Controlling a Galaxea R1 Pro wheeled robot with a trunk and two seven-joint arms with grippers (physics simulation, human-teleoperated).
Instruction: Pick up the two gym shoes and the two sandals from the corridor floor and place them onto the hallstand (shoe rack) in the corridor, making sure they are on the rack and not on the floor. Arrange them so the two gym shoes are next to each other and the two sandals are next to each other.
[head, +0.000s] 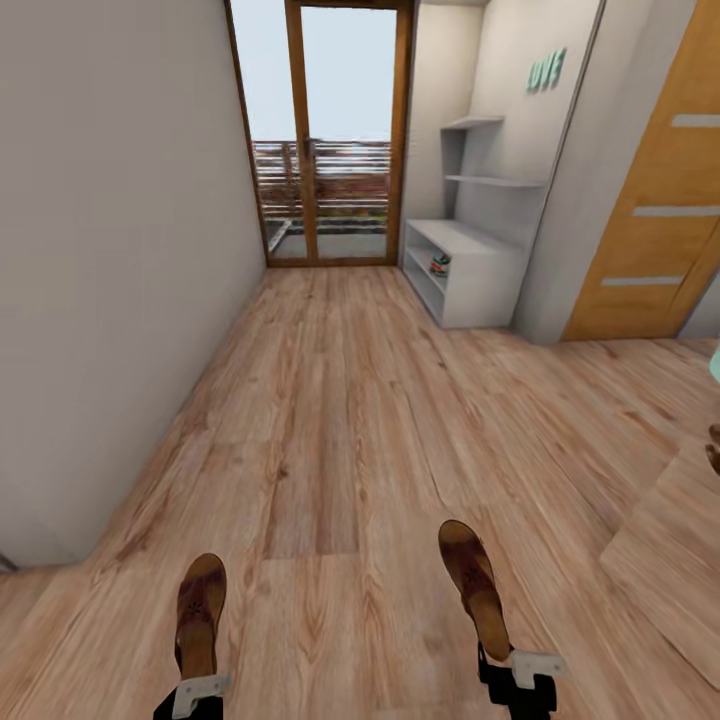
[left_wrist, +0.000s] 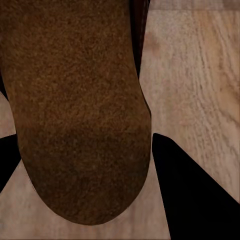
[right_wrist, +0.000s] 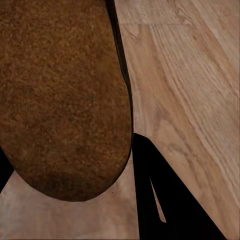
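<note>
1. Head view: left hand (head: 195, 690) grips one sandal (head: 200, 615); right hand (head: 520, 675) grips the other sandal (head: 475, 585), toes forward.
2. Hallstand (head: 470, 270) lies far ahead, right, a gym shoe (head: 440, 264) inside.

Left gripper (head: 197, 690) and right gripper (head: 520, 668) low, extended forward, each clamped on sandal.

A wood-framed glass door (head: 322, 130) ends the corridor (balcony railing (head: 320, 172) beyond); an orange panelled door (head: 655, 190) stands right, teal wall letters (head: 546, 71) nearby.
</note>
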